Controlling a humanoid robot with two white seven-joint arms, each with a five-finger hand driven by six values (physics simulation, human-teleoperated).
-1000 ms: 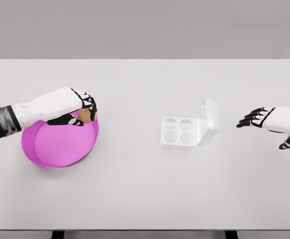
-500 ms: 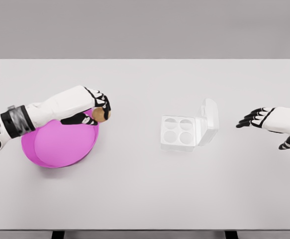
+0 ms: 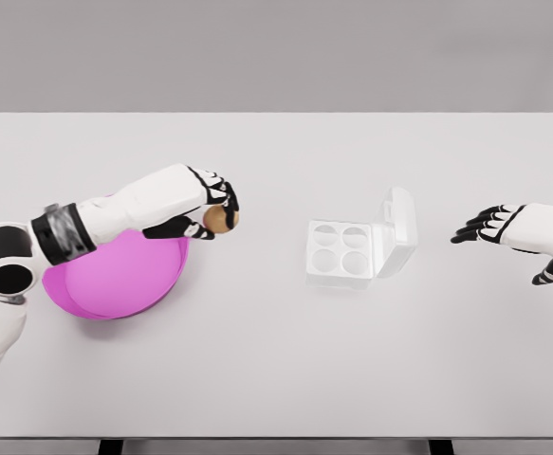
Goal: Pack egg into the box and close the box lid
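Egg [image 3: 219, 220] in left hand [image 3: 203, 203], w/ box [image 3: 341, 252] lid up.

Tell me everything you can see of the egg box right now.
The egg box is small and white, plastic-looking, and sits on the white table right of centre. Its tray shows four round cups in a two-by-two grid, all empty. The lid is open, hinged on the tray's right side and standing tilted up. Nothing touches the box: the left hand with the egg is off to its left, the right hand off to its right.
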